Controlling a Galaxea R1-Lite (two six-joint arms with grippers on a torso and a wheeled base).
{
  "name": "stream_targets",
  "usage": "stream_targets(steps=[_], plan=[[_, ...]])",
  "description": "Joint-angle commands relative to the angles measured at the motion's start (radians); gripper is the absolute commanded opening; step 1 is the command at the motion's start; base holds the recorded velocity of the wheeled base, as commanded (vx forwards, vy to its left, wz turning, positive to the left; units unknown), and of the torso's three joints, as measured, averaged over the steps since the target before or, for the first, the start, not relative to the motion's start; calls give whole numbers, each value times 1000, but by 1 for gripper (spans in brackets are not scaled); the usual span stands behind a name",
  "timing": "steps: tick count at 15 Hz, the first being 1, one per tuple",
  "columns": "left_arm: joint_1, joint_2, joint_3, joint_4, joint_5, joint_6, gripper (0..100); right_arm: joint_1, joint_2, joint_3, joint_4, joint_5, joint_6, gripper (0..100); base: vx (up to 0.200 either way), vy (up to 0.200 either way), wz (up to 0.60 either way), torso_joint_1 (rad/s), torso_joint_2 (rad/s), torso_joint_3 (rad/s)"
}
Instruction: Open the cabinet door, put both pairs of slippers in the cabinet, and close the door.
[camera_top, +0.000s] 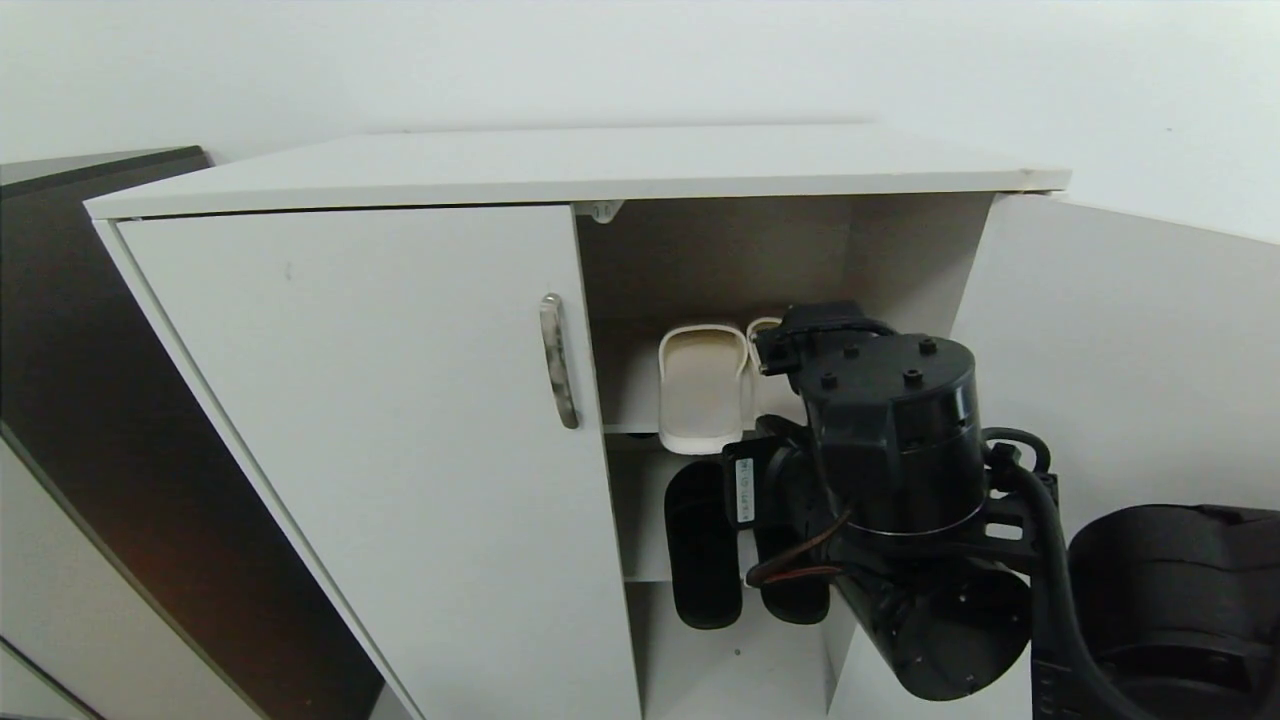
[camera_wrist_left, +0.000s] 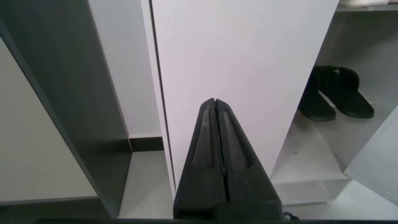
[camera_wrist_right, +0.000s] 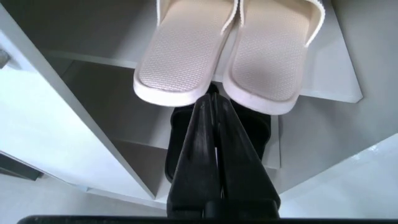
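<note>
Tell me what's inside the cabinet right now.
A cream pair of slippers lies on the upper shelf, a black pair on the shelf below. The closed left door hides the left half of the cabinet, and the right arm covers part of both pairs.

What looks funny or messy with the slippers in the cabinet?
Both pairs poke out. The white slippers hang their ends over the front edge of the upper shelf, and the black slippers overhang the shelf below the same way. They might block the open door from closing. Nothing looks spilled or broken.
</note>
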Motion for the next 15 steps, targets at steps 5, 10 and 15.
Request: stream_targets(steps=[5, 10, 15], plan=[[0, 1, 0, 0, 0, -1, 0, -1, 20, 2, -2, 0, 1, 0, -80, 0, 0, 2, 1, 0], [0, 1, 0, 0, 0, -1, 0, -3, 25, 2, -2, 0, 1, 0, -200, 0, 0, 2, 2, 0], [0, 1, 0, 0, 0, -1, 0, -9, 25, 2, -2, 0, 0, 0, -200, 0, 0, 0, 3, 2]])
